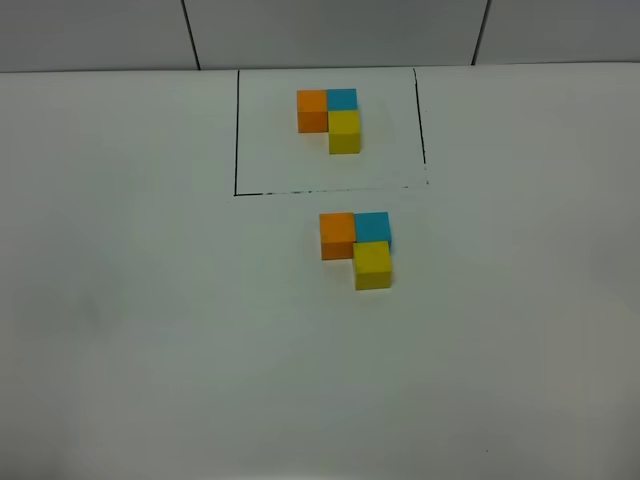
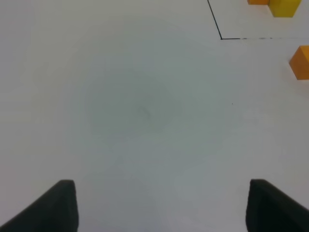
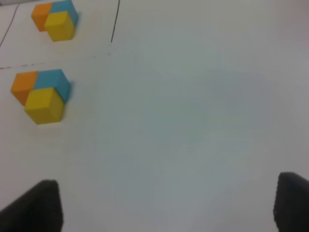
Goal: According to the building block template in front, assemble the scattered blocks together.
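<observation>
The template is a thin black rectangle point(image 1: 237, 130) at the back of the table. It frames an orange point(image 1: 311, 108), a blue point(image 1: 342, 99) and a yellow cube point(image 1: 345, 131) in an L. In front of it, unframed, the orange block point(image 1: 337, 234), the sky-blue block point(image 1: 373, 228) and the yellow block point(image 1: 373, 264) touch in the same L. They also show in the right wrist view point(image 3: 44, 105). Neither arm shows in the high view. My left gripper point(image 2: 162, 191) and right gripper point(image 3: 169, 186) are open and empty over bare table, away from the blocks.
The white table point(image 1: 150, 350) stretches around the blocks. A tiled wall point(image 1: 330, 30) stands behind its far edge. The left wrist view shows the frame's corner point(image 2: 221, 37) and the unframed orange block point(image 2: 300, 62) at its edge.
</observation>
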`<act>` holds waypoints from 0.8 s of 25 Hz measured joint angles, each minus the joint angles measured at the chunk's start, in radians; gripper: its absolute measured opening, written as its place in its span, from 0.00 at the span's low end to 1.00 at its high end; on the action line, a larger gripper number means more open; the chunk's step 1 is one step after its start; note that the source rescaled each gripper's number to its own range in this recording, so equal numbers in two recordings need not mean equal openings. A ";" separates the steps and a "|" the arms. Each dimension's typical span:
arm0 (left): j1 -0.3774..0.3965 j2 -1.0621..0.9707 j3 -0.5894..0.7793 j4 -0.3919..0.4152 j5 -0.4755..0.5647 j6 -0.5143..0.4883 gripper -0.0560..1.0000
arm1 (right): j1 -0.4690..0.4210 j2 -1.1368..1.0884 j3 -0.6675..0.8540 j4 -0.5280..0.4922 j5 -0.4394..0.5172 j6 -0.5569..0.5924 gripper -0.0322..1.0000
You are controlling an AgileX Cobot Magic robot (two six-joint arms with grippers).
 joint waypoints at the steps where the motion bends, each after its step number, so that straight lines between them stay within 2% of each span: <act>1: 0.000 0.000 0.000 0.000 0.000 0.000 0.57 | 0.000 0.000 0.000 0.000 0.000 0.000 0.77; 20: 0.000 0.000 0.000 0.000 0.000 -0.001 0.57 | 0.000 0.000 0.000 0.000 0.000 0.001 0.76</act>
